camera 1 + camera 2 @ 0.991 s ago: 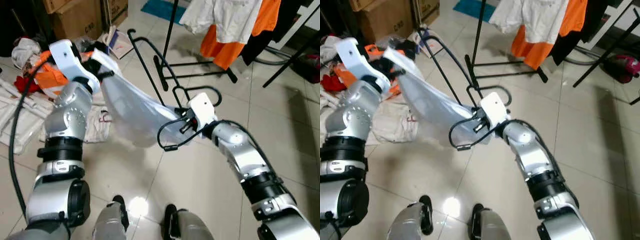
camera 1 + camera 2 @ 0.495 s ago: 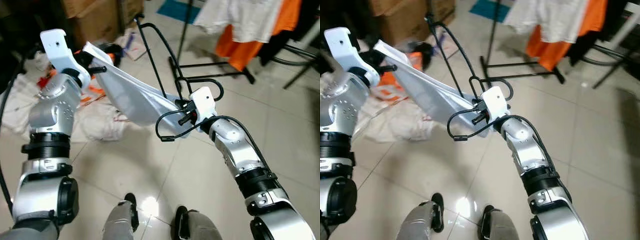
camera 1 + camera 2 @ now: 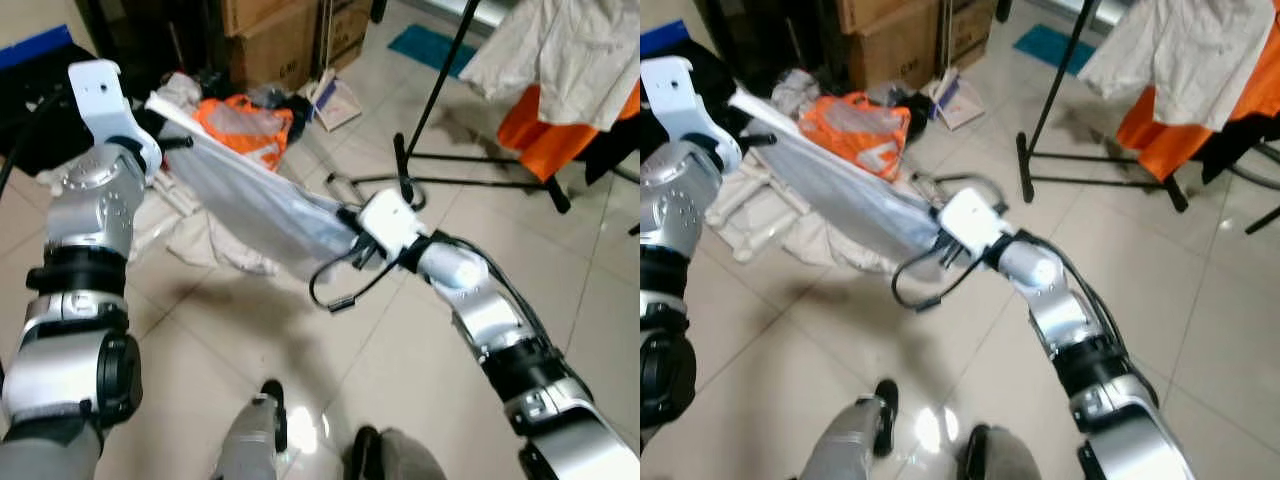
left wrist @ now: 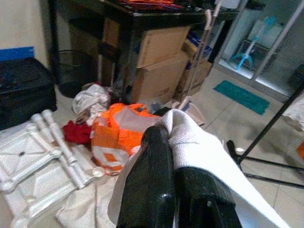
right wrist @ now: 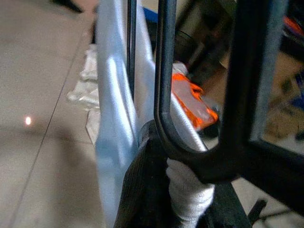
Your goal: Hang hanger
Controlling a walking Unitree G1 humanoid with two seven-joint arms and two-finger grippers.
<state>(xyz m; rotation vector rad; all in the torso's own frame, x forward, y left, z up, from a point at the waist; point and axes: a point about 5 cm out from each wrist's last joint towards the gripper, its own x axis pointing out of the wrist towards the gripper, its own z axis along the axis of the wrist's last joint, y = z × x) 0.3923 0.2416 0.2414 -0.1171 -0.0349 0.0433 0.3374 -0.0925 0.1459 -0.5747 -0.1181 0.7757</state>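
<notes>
Left gripper (image 4: 175,190): your left arm is raised at 10 o'clock in the head view; its fingers are pressed together on one end of the white garment (image 3: 250,200).
Right gripper (image 3: 352,252): your right arm reaches forward to mid-frame; its fingers are clamped on the other end of the white garment, with the black hanger (image 5: 190,118) caught in the same grip.
White garment: stretched taut in the air between your two grippers, running from 10 o'clock down to centre, clear of the floor.
Black hanger: at the right gripper, touching the cloth; how far it sits inside the garment you cannot tell.
Clothes rack (image 3: 440,80): black pole and foot at 1 o'clock, with white and orange clothing (image 3: 570,70) hanging from it, well apart from the hanger.
Floor: pale tiles, with an orange bag (image 3: 855,125) and a pile of cloth (image 3: 215,245) beneath the garment.
Cardboard boxes (image 4: 161,61): stacked at 12 o'clock.
</notes>
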